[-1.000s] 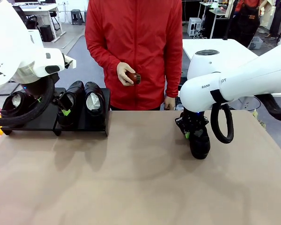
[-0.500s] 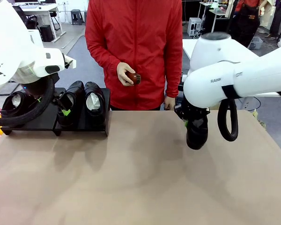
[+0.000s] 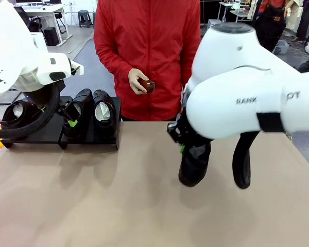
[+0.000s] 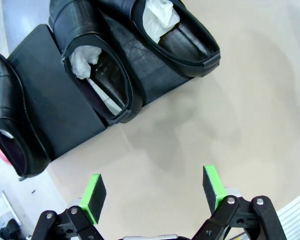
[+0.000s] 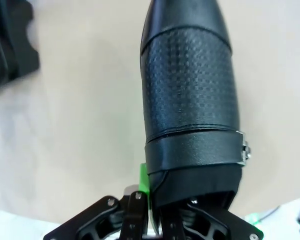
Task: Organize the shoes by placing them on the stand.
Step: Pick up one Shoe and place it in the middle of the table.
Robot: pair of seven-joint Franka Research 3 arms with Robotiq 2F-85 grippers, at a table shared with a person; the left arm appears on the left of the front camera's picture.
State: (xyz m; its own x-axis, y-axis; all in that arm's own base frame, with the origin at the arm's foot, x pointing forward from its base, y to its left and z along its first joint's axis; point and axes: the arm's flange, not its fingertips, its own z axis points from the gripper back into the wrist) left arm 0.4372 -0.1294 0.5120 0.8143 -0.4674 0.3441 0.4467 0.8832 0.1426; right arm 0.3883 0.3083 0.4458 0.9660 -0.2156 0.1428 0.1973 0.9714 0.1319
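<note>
three glossy black leather shoes (image 3: 95, 114) sit on the low matte-black stand (image 3: 46, 135), fourth shoe (image 3: 194, 163) clamped in right gripper (image 3: 183, 149) well right of stand, left gripper (image 4: 152, 192) wide, empty.

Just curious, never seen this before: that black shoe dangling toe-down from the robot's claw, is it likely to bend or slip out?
The shoe probably stays stiff: it hangs straight from the right gripper. Its glossy leather might slip, though the heel looks firmly pinched.

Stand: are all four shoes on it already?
No. Three shoes sit on the stand; the right end effector holds the fourth shoe above the table.
</note>
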